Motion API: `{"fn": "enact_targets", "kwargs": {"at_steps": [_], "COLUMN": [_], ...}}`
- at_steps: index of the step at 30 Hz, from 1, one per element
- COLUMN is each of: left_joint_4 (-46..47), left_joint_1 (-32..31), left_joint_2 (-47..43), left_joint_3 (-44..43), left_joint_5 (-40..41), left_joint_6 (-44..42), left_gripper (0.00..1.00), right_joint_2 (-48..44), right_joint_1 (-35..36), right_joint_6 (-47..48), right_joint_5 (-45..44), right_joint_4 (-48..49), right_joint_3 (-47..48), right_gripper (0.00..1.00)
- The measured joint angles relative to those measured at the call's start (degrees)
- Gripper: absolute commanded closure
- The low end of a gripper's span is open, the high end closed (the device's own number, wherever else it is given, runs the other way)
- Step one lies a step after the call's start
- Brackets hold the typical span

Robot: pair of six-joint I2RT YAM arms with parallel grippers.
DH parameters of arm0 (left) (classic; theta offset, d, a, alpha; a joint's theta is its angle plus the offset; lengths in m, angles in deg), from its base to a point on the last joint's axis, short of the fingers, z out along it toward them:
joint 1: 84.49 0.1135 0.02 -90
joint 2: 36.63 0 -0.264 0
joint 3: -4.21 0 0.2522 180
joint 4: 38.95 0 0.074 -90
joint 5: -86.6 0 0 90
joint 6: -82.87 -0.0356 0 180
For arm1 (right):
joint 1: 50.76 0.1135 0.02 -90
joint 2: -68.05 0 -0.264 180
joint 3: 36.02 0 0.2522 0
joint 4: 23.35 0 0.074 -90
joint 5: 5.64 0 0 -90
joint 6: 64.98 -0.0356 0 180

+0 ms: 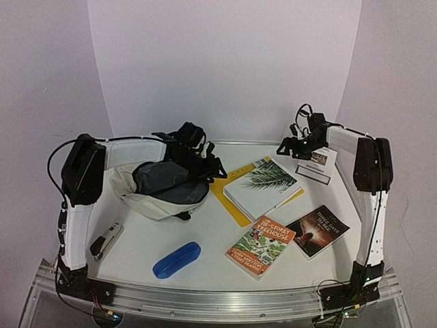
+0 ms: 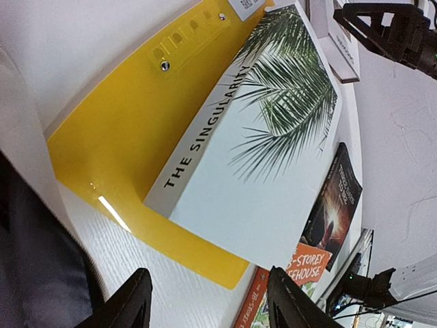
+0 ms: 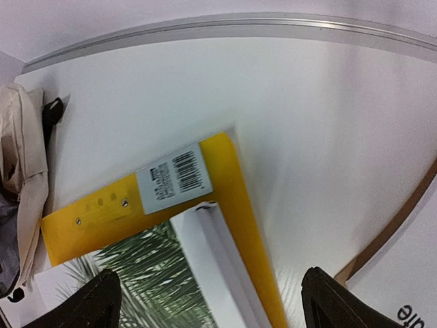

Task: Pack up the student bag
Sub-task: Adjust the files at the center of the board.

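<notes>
The student bag (image 1: pixel 160 188) is laid on the worktop (image 1: pixel 212 253), just left of the palm-leaf book (image 1: pixel 263 183), with its dark inside shown. The left claw (image 2: pixel 208 301) is held open near the book's left edge. The right claw (image 3: pixel 215 301) is held wide open over the book's far end.

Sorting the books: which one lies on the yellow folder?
The white palm-leaf book; the orange book and dark book lie straight on the table.

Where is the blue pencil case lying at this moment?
In the top view, the blue pencil case lies near the table's front edge, left of centre, between the stapler and the orange book, in front of the cream bag.
</notes>
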Motion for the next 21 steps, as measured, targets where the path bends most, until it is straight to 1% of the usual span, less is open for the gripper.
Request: {"fn": "enact_targets", "kwargs": {"at_steps": [3, 7, 16, 21], "left_joint_4": [0.9, 1.3, 1.1, -0.6], "left_joint_1": [-0.5, -0.4, -0.1, -0.1], "left_joint_2": [3.9, 6.2, 9.9, 10.4], "left_joint_3": [-2.9, -4.5, -5.0, -5.0], "left_joint_5": [0.6, 2.0, 4.9, 8.3], "left_joint_6": [2.6, 5.2, 9.8, 12.1], "left_gripper": [0.45, 0.45, 0.46, 0.43], "right_joint_2": [2.8, 6.1, 12.3, 15.3], "right_joint_1": [-0.5, 0.2, 0.8, 0.8], "right_joint_6": [-0.8, -1.5, -2.9, -3.7], "right_joint_5": [1.1, 2.2, 1.8, 1.8], "right_joint_4": [-0.4, -0.7, -0.2, 0.7], "right_joint_3": [2.7, 6.5, 13.8, 16.2], "right_gripper": [0.14, 0.17, 0.19, 0.19]}}
